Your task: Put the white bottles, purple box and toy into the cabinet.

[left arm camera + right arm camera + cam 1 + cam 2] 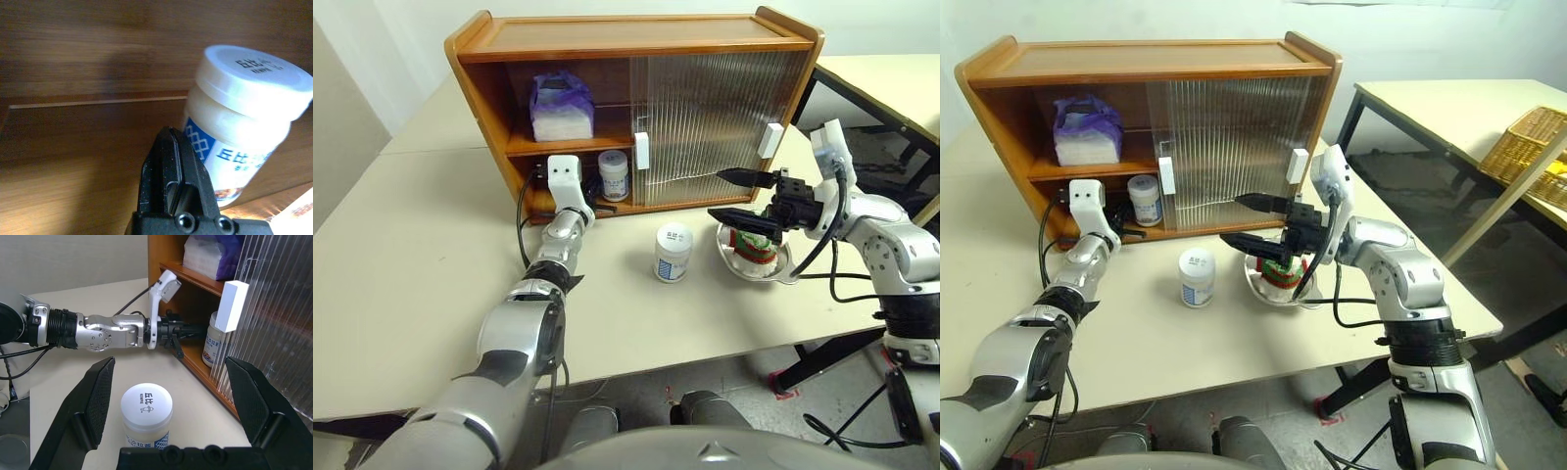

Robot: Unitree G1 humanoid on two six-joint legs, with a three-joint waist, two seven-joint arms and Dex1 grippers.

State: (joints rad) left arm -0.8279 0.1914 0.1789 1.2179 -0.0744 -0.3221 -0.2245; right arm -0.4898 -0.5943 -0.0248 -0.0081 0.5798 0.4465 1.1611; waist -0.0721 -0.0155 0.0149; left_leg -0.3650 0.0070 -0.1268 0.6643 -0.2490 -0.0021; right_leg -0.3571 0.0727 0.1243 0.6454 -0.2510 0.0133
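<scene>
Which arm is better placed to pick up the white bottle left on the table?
Right. Its pincer is open, with the table bottle beyond and below its fingertips. The left pincer is shut inside the cabinet beside the other bottle.

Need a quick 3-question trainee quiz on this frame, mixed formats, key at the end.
1. True or false: the purple box sits on the cabinet's upper shelf.
2. Where is the toy? A) lower shelf B) in the steel bowl on the table C) in the right gripper
3. Fill in: one white bottle stands on the lower shelf beside the shut left gripper; the other white bottle stands on the ____.

Key: 1 true; 2 B; 3 table
</scene>
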